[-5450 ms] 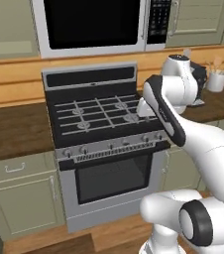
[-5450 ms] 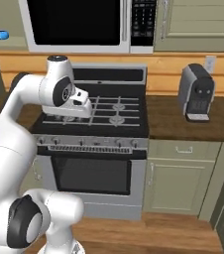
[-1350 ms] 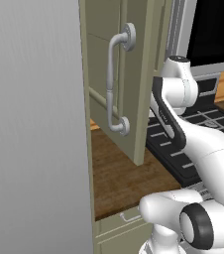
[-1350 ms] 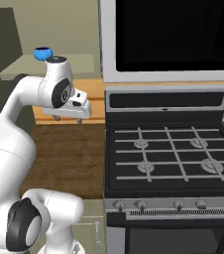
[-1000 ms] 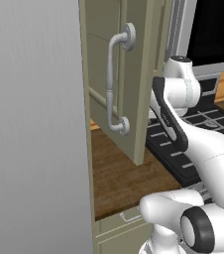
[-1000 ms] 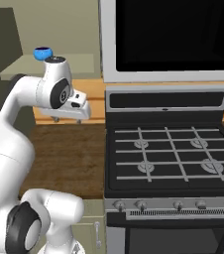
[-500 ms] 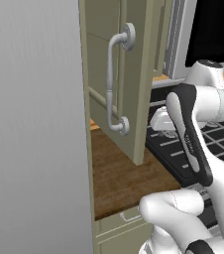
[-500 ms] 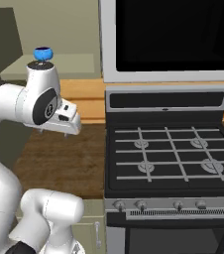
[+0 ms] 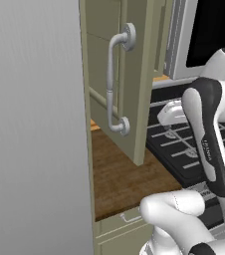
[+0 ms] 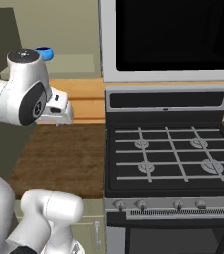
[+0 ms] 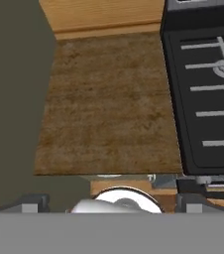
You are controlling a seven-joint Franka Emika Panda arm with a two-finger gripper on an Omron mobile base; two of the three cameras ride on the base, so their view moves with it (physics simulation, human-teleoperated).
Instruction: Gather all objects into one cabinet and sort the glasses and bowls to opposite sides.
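shelf's blue bowl (image 10: 44, 52) above tool (image 10: 59, 115)

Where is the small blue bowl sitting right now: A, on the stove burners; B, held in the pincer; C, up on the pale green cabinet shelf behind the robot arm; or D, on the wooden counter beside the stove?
C: in the right base view the blue bowl rests on the pale green shelf, above the wooden counter and left of the stove.
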